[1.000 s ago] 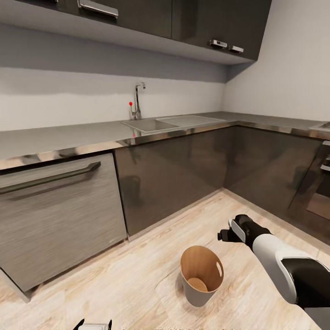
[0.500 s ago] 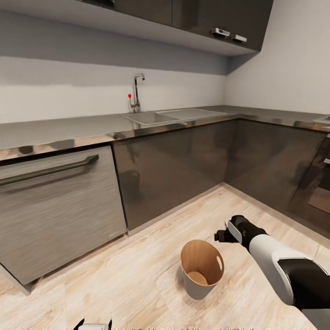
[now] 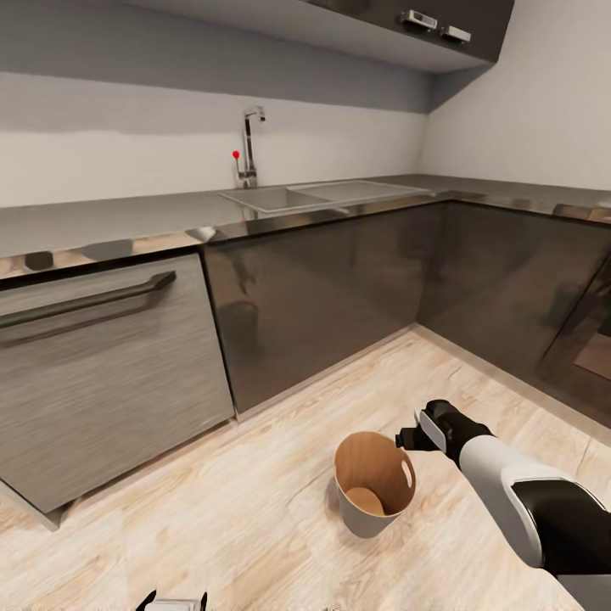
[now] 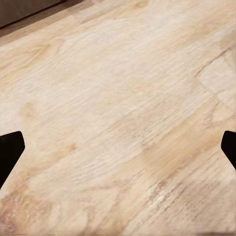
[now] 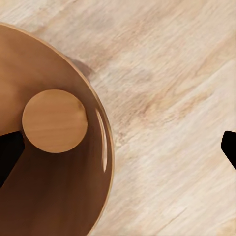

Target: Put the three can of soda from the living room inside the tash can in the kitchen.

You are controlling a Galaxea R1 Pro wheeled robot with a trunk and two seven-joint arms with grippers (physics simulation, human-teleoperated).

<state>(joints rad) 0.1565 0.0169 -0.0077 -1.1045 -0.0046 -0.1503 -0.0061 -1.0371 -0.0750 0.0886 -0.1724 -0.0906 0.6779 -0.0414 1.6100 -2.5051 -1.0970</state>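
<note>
Head view, far left: a wood-grain appliance front (image 3: 102, 382) with a long dark bar handle (image 3: 85, 301) is sitting under the grey countertop (image 3: 110, 222). At the bottom edge, part of the left gripper (image 3: 174, 602) is showing; in the left wrist view its 2 dark fingertips (image 4: 10, 152) are sitting at opposite edges of the frame, spread wide, with nothing between them but light wood floor (image 4: 118, 118).

Moving right: glossy dark cabinet fronts (image 3: 314, 297) are running along the kitchen wall, with a steel sink (image 3: 297, 197) and tall tap (image 3: 249, 144) above them; a small red knob is showing beside the tap.

Centre right, on the floor (image 3: 255, 501): the tash can (image 3: 372, 485) is standing upright, pale grey outside, wood-toned inside, with a slot hole near its rim. In both views its round bottom (image 5: 55, 120) is showing bare.

Right: the right gripper (image 3: 407, 439) is hovering just beside and slightly above the bin's rim, on the end of the white and black arm (image 3: 526, 509). In the right wrist view its fingertips (image 5: 228, 147) are lying at the frame's opposite edges, jaws wide apart, gripping nothing; the bin's rim (image 5: 105, 142) is lying below them, off to one side.

Far right: more dark cabinet fronts are turning the corner.
</note>
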